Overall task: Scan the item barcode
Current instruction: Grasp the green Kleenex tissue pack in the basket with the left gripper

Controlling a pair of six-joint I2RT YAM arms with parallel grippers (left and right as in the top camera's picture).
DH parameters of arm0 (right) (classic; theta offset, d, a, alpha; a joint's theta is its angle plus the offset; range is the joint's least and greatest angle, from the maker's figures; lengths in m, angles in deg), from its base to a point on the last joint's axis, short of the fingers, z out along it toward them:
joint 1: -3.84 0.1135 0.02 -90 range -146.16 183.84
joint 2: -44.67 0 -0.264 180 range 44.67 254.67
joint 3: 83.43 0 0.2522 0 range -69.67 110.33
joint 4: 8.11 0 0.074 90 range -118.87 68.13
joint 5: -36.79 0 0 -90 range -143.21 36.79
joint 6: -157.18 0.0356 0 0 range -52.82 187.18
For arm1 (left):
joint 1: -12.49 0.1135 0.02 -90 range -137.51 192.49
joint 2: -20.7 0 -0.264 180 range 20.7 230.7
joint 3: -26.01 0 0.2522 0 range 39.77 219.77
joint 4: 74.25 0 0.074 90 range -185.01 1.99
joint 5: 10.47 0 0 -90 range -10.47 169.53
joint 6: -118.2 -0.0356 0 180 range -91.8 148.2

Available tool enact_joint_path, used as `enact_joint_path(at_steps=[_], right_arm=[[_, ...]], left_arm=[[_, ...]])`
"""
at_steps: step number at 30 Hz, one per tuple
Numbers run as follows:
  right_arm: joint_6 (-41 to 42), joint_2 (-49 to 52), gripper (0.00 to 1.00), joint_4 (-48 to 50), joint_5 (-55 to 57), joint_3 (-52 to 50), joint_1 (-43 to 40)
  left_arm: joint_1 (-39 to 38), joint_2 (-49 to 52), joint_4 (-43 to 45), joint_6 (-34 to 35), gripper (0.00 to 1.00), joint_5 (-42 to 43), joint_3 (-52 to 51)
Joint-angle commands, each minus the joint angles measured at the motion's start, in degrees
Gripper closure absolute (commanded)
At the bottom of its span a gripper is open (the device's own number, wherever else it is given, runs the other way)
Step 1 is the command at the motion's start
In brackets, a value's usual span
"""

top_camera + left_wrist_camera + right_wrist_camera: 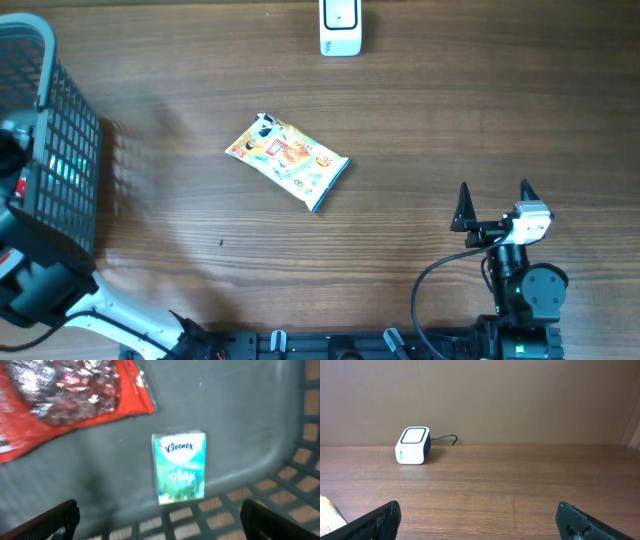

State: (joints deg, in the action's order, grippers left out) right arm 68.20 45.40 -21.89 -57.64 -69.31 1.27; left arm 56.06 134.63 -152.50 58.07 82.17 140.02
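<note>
Wooden table (pixel 450 110), scanner (pixel 340 28) idle, nothing picked up yet: left gripper (pixel 160 522) (inside the basket (pixel 65 160)) and right gripper (pixel 495 197) spread, empty.

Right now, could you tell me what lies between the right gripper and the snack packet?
Nothing: the overhead view shows only bare table between the right gripper and the snack packet.

Wooden table (pixel 480 110) bearing snack packet (pixel 288 160), white scanner (pixel 340 28), dark mesh basket (pixel 65 160).
</note>
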Motion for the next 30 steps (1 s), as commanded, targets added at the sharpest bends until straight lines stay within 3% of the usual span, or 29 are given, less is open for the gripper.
enact_joint_path(at_steps=[1, 9, 15, 22, 24, 28, 30], right_arm=[[0.5, -0.5, 0.0, 0.1, 0.6, -0.1, -0.3], [0.5, -0.5, 0.0, 0.1, 0.6, 0.0, -0.3], [0.5, -0.5, 0.0, 0.1, 0.6, -0.1, -0.3], [0.5, -0.5, 0.0, 0.1, 0.6, 0.0, -0.3], [0.5, -0.5, 0.0, 0.1, 0.6, 0.0, -0.3], [0.5, -0.5, 0.0, 0.1, 0.6, -0.1, -0.3], [0.5, -0.5, 0.0, 0.1, 0.6, -0.1, -0.3]], left_arm=[[0.0, 0.3, 4.4, 0.4, 0.0, 3.0, -4.3], [-1.5, 0.3, 14.4, 0.6, 0.12, 4.3, -14.3], [-2.1, 0.3, 18.0, 0.6, 0.49, 4.4, -17.4], [-2.1, 0.3, 18.5, 0.6, 0.55, 4.4, -17.8], [-2.1, 0.3, 19.0, 0.6, 0.64, 4.4, -18.4], [-1.8, 0.0, 18.8, 0.6, 0.96, 4.4, -18.2], [-1.1, -0.7, 16.7, 0.6, 0.96, 5.4, -16.3]])
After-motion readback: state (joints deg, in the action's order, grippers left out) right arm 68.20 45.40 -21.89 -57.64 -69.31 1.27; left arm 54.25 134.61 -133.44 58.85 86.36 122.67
